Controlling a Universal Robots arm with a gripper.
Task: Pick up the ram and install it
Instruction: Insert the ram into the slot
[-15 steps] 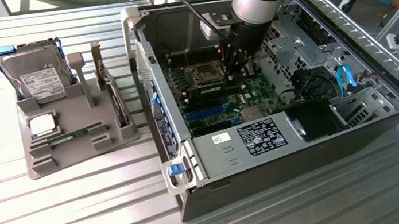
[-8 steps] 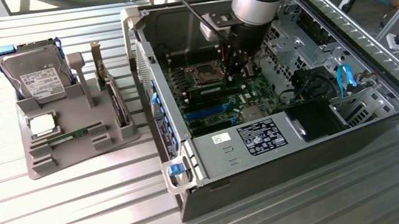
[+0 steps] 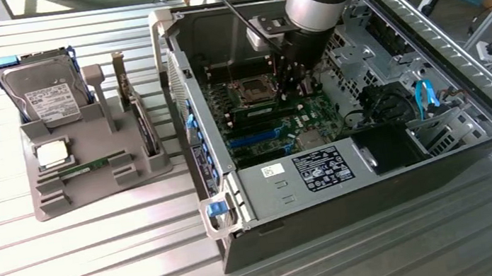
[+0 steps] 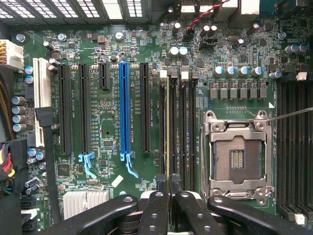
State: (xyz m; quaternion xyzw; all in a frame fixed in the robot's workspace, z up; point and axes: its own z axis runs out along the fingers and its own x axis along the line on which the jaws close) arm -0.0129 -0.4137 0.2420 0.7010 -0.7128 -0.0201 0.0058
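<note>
We see the gripper [image 4: 168, 196] inside the open computer case [image 3: 353, 224], its fingers [image 4: 155, 211] clamped on the ram [image 4: 167, 127], seen edge-on. The stick stands upright along the black memory slots [image 4: 182, 127] just beside the empty processor socket [image 4: 238, 159]; whether it is seated we cannot tell.

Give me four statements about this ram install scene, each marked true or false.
1. The gripper grips the ram, lined up with the memory slots. True.
2. The processor socket holds a chip. False: it is empty.
3. A second ram stick lies in the grey holder. True.
4. The hard drive is mounted inside the case. False: it stands in the grey holder, outside the case.
</note>
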